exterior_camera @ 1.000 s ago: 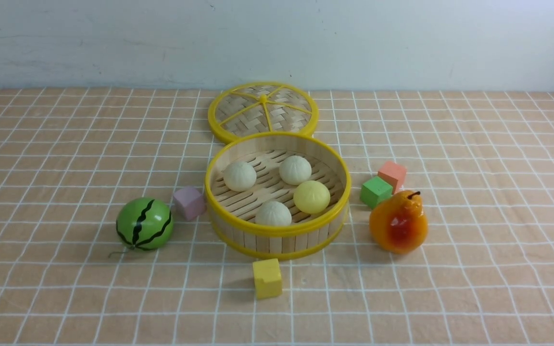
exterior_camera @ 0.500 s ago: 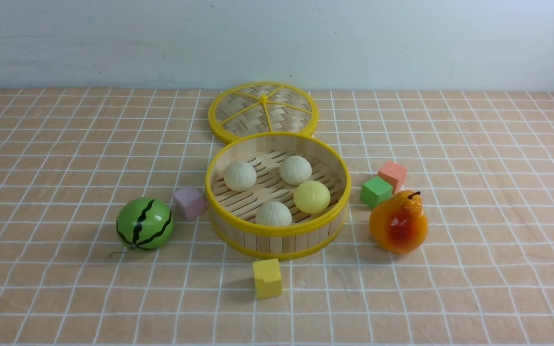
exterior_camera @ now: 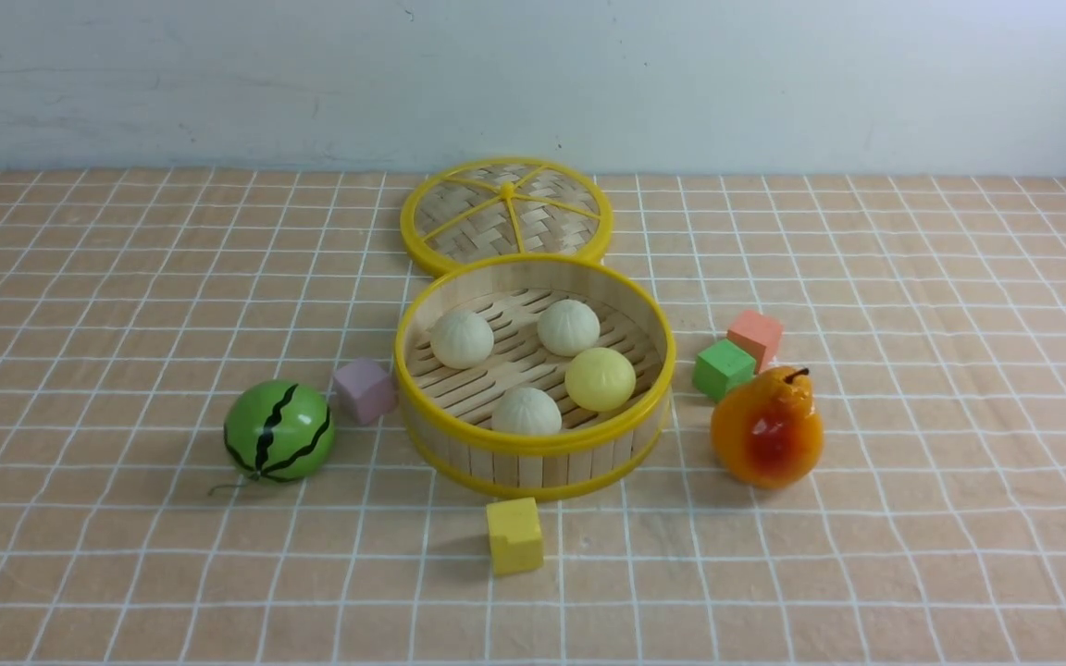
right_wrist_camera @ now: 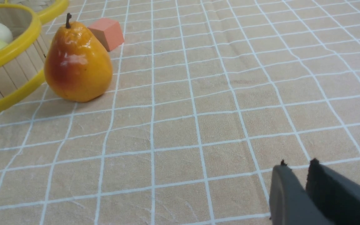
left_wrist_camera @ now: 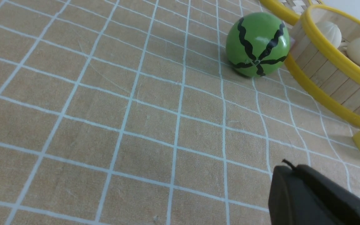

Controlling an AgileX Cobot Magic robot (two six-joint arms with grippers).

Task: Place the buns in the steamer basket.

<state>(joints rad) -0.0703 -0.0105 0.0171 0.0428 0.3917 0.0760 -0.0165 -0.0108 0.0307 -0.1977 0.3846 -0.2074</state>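
Four buns (exterior_camera: 533, 363) seated on slatted floor of steamer basket (exterior_camera: 533, 459); yellow bun (exterior_camera: 600, 378) touching white bun behind it. Lid (exterior_camera: 506, 215) laid flat behind basket. Watermelon ball (exterior_camera: 278, 431) on left, pear (exterior_camera: 766, 426) on right. Left gripper (left_wrist_camera: 295, 181): jaws seen together, nothing held. Right gripper (right_wrist_camera: 297, 175): narrow gap between fingertips, nothing held.

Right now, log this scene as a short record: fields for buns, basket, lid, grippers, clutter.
buns: four, three off-white and one pale yellow bun, all inside the basket
steamer basket: upright at table centre, uncovered
lid: flat on the cloth behind the basket
left gripper: low over bare cloth, holding nothing, fingers together
right gripper: low over bare cloth, holding nothing, fingers nearly together
clutter: watermelon ball, pear, four small blocks around the basket
task state: appears done
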